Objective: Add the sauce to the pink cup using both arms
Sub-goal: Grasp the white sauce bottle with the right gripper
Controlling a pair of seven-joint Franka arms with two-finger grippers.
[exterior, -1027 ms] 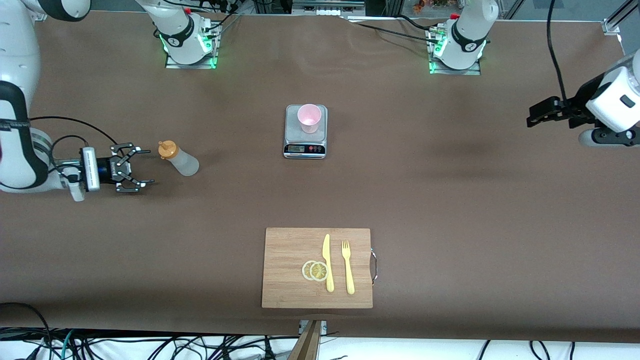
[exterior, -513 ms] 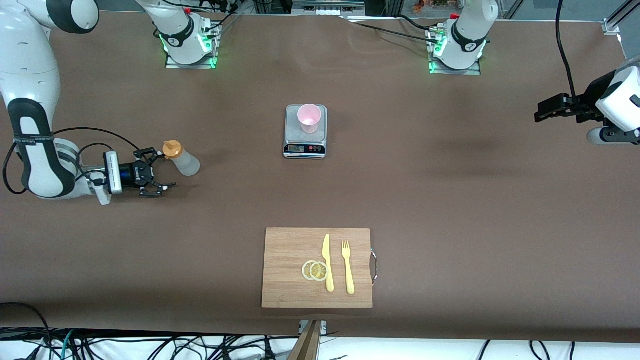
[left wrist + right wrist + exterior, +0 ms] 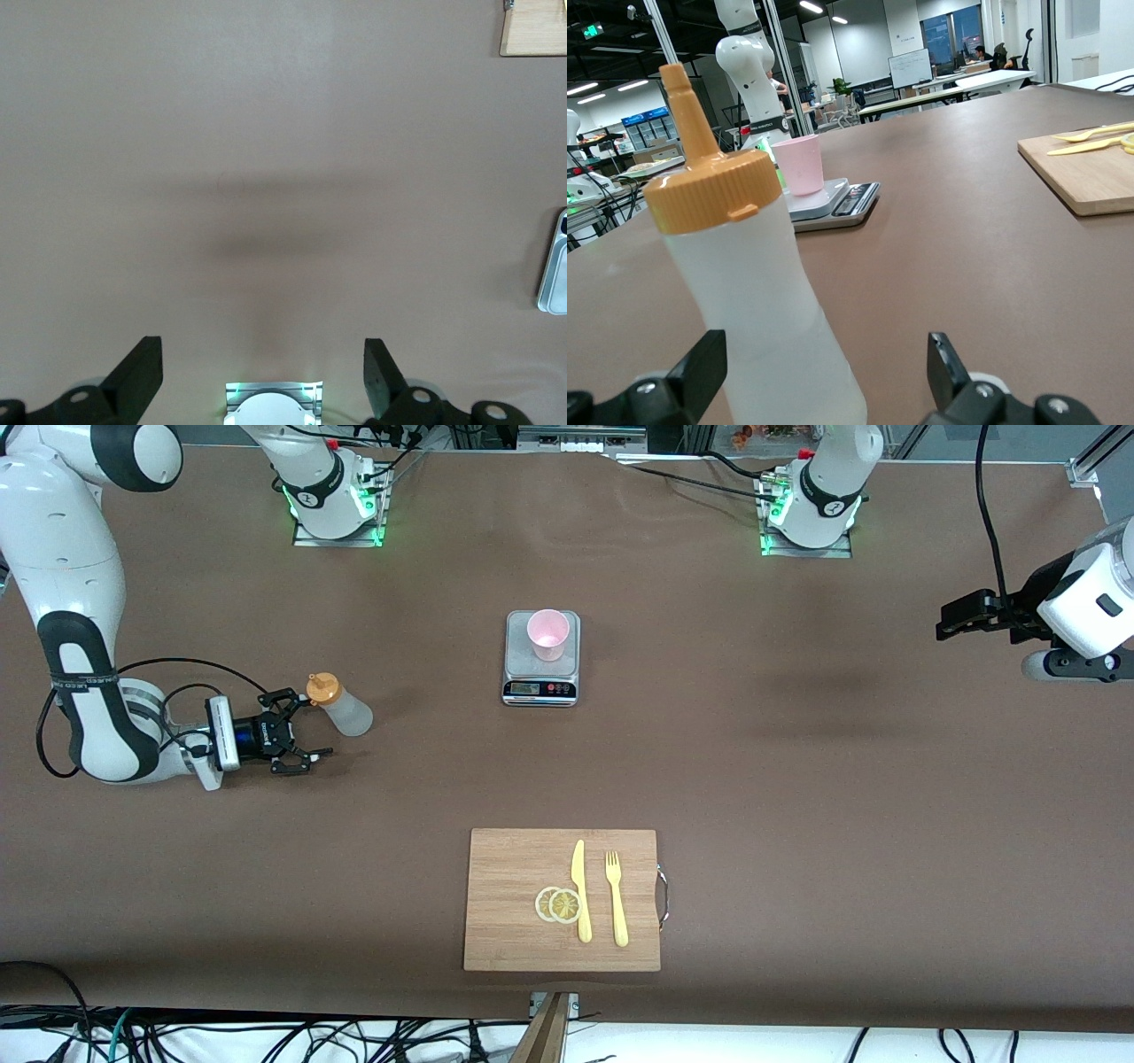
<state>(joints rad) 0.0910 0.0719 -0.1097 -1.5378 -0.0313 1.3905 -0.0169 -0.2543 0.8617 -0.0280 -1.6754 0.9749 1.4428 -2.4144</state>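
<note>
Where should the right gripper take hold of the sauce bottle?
Probably on the whitish body of the sauce bottle, below the orange cap. It stands upright, and the open right gripper is level beside it at the right arm's end, so a sideways approach suits.

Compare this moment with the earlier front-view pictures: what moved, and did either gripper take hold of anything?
The right gripper advanced along the table toward the sauce bottle, open, one finger now at its cap; the bottle shifted slightly toward the scale. Nothing is gripped yet. The left gripper waits open over its end of the table, barely moved. The pink cup and cutting board stayed put.
</note>
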